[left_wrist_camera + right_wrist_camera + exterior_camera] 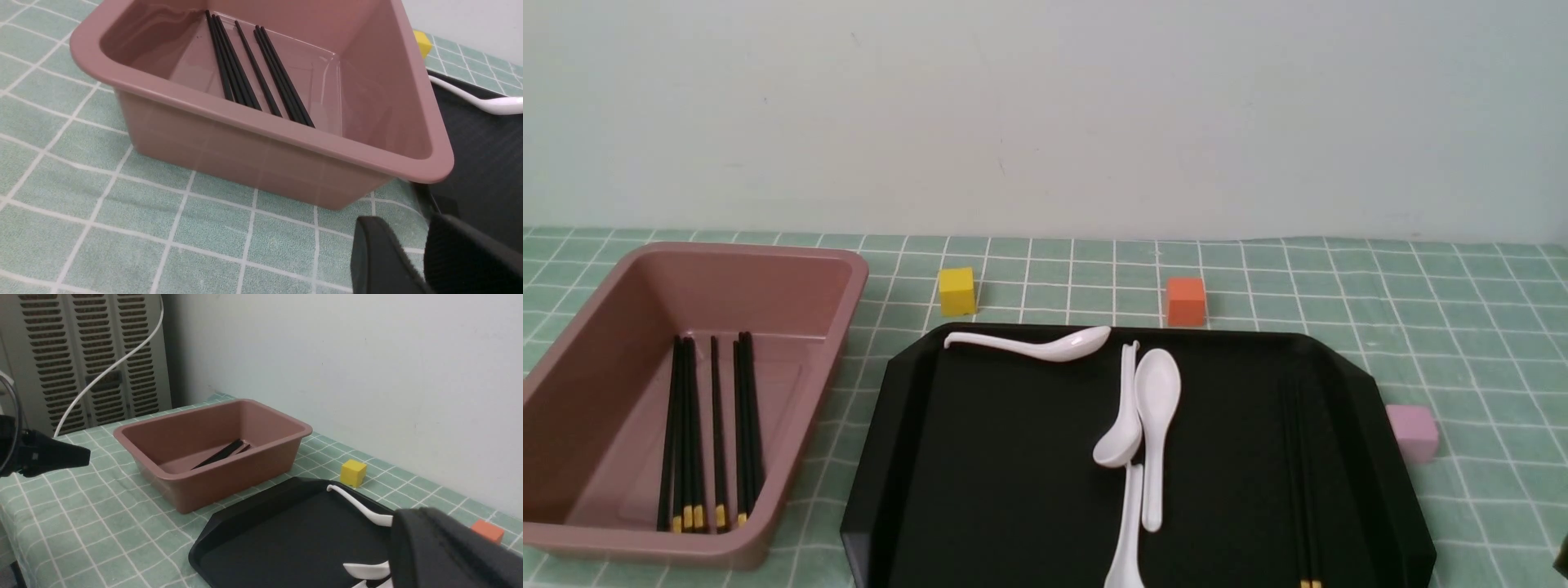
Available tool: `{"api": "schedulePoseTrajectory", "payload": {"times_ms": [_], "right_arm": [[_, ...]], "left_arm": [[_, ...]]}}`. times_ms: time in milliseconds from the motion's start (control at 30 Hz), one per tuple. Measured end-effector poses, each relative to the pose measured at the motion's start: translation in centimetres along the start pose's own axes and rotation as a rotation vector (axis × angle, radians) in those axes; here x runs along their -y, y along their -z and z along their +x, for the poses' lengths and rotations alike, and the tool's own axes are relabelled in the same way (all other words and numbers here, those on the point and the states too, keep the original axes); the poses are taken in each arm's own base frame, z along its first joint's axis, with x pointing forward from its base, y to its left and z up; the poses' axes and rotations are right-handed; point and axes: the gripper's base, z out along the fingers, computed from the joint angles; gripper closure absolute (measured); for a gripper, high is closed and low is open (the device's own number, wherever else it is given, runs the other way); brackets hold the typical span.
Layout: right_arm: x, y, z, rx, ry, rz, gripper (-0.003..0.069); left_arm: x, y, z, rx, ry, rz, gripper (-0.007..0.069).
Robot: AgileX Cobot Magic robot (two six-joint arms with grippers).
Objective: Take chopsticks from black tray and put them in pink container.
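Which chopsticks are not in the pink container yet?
The two chopsticks on the right side of the black tray, right of the spoons. The other chopsticks lie in the pink container.

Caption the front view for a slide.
Some chopsticks lie in the pink container; other chopsticks rest on the black tray, right of the white spoons.

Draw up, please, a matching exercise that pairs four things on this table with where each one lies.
Things:
1 yellow cube
2 pale pink cube
3 white spoons
4 larger bunch of chopsticks

Places:
A in the pink container
B on the black tray
C on the cloth behind the tray's far left corner
D on the cloth by the tray's right edge

Pairs: 1-C, 2-D, 3-B, 4-A.
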Motion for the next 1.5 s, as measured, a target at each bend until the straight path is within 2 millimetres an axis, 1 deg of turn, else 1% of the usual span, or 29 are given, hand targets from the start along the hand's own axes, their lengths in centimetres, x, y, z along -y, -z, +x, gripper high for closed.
{"api": "schedulePoseTrajectory", "payload": {"times_ms": [600,700,833,933,1067,1200,1333,1367,1500], "right_arm": [[0.0,-0.1,0.1,0.024,0.005,-0.005,0.0645],[0.0,-0.2,1.2,0.002,-0.019,0.0,0.0641],[0.4,0.0,2.7,-0.009,-0.049,0.075,0.0637],[1.1,0.4,4.5,-0.015,-0.057,0.196,0.0634],[1.9,0.9,6.7,-0.03,-0.021,0.359,0.0629],[2.8,1.2,9.0,-0.077,-0.015,0.52,0.0625],[3.3,1.3,10.8,-0.129,-0.038,0.615,0.0622],[3.4,1.3,11.1,-0.14,-0.046,0.634,0.0621],[3.6,1.4,11.3,-0.152,-0.06,0.666,0.062]], "left_arm": [[0.0,0.0,0.0,0.0,0.0,0.0,0.0413],[0.0,0.0,0.0,0.0,0.0,0.0,0.0409],[0.0,0.0,0.0,0.0,0.0,0.0,0.0406],[0.0,0.0,0.0,0.0,0.0,0.0,0.0406],[0.0,0.0,0.0,0.0,0.0,0.0,0.0405],[0.0,0.0,0.0,0.0,0.0,0.0,0.04],[0.0,0.0,0.0,0.0,0.0,0.0,0.0396],[0.0,0.0,0.0,0.0,0.0,0.0,0.0396],[0.0,0.0,0.0,0.0,0.0,0.0,0.0391]]}}
